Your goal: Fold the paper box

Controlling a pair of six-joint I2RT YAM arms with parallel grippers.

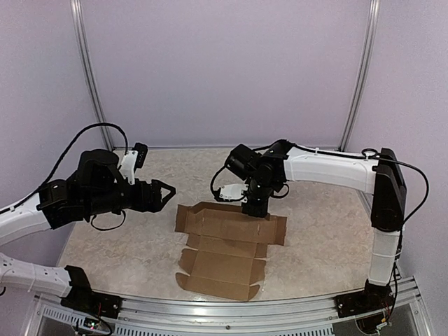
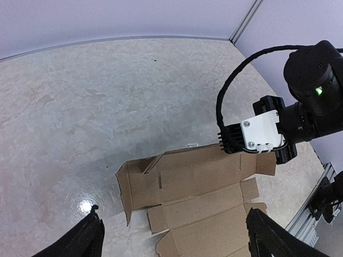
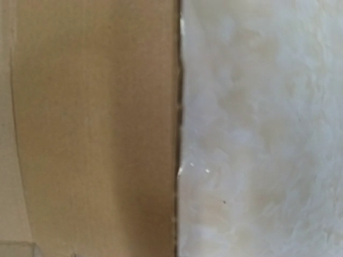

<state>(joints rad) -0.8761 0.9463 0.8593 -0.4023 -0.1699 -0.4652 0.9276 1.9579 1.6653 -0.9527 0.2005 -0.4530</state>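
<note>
The paper box (image 1: 225, 246) is not yet a box: it lies as a flat brown cut-out sheet on the table (image 1: 329, 234), opened out between the two arms. The right claw (image 1: 253, 207) is closed and points straight down, its tip above the table at the far strip of the sheet near that strip's right half. Nothing shows between its fingers, but it looks to be gripping the sheet's far edge, not pinning it. From that claw the sheet spreads towards the arm bases and out to the left. Its own camera sits too close to show more than a straight cardboard edge (image 3: 91, 128) against the pale table. The left claw (image 1: 170, 190) hangs above the table with its fingers (image 2: 86, 241) spread wide and nothing between them. The sheet (image 2: 198, 187) lies ahead of it and below, off towards the other arm, well apart from the fingertips. The far strip has its long axis running across from one claw to the other, slightly slanted. The strip's end flap (image 2: 127, 188) nearest the left claw seems to stand up a little from the table. That raised end is the nearest part to the open claw, so the left arm looks better placed to take it. It would have to drop and reach forward along the strip's length while the right claw (image 2: 257, 152) holds up the other half.
</note>
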